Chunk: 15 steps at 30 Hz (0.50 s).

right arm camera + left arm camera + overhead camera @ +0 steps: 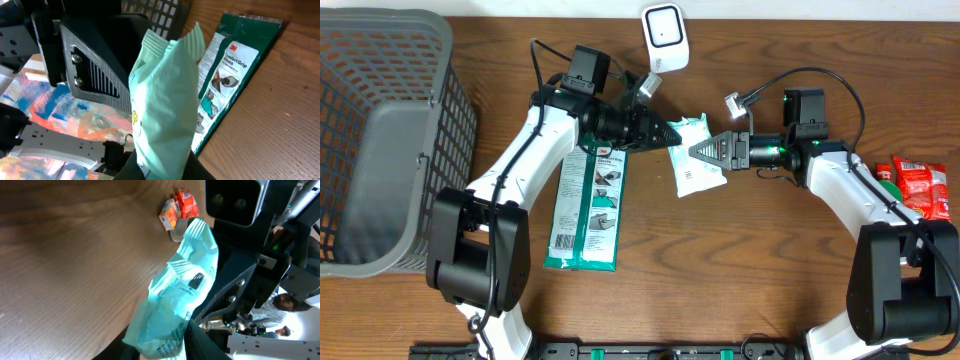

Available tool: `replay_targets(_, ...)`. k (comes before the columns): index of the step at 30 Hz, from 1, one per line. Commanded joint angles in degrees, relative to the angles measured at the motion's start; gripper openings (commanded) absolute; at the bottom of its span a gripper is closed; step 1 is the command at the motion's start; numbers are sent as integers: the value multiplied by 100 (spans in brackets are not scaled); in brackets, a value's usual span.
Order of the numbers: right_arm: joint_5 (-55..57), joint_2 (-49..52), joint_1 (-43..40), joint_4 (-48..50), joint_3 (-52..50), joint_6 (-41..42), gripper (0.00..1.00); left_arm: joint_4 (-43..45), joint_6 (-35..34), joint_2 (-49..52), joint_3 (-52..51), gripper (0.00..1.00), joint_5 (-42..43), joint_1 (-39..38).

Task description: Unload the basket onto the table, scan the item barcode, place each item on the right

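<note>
Pale-green pouch [692, 172] hangs above the middle of the tabletop [760, 270], with a claw on each side: the left claw [676, 134] is still part open, and the right claw [694, 150] grips it from the opposite side. A black barcode [197, 281] shows on its face in the left wrist view. A white scanner [663, 37] stands just behind. A green 3M package [588, 205] lies left, a grey basket [380, 120] beyond, red packets [923, 187] far right.
</note>
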Motion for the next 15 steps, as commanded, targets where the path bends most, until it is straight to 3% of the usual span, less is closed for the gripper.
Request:
replay_targets(1, -289, -151, -35, 2, 4, 81, 11, 162, 7, -85, 63, 30, 210, -118)
replay_targets(4, -286, -151, -35, 2, 4, 81, 12, 199, 9, -85, 63, 29, 208, -149)
replay_targets(11, -286, -151, -39, 31, 4, 79, 23, 195, -46, -85, 63, 8, 210, -149)
replay_targets(15, -284, -151, -52, 225, 4, 81, 30, 195, -319, -85, 63, 8, 227, -149)
